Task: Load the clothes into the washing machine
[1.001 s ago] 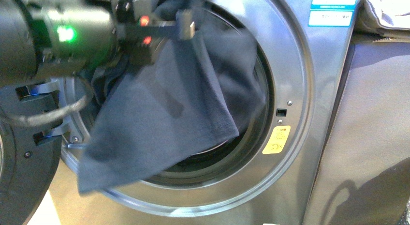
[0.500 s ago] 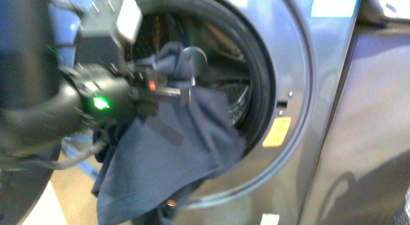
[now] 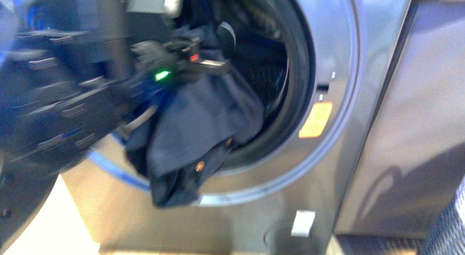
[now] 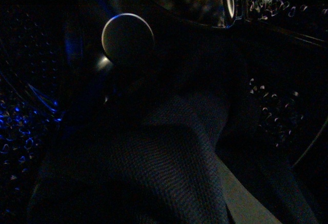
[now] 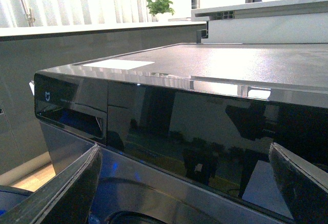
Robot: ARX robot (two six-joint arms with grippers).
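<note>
Pinching with left gripper (image 3: 211,56) jaws closed on a bunched top fold of the clothes (image 3: 200,126), right at the mouth of the washing machine (image 3: 378,74). Trailing most of the cloth below the jaws, outside, over the door ring (image 3: 257,186). Judging best: reaching deeper beyond the jaws' present spot and lifting the hanging hem over the ring before letting go. Showing right gripper (image 5: 184,180) jaws spread, empty, facing the control panel (image 5: 154,116). Seeing cloth and the drum interior in the dark left wrist view.
</note>
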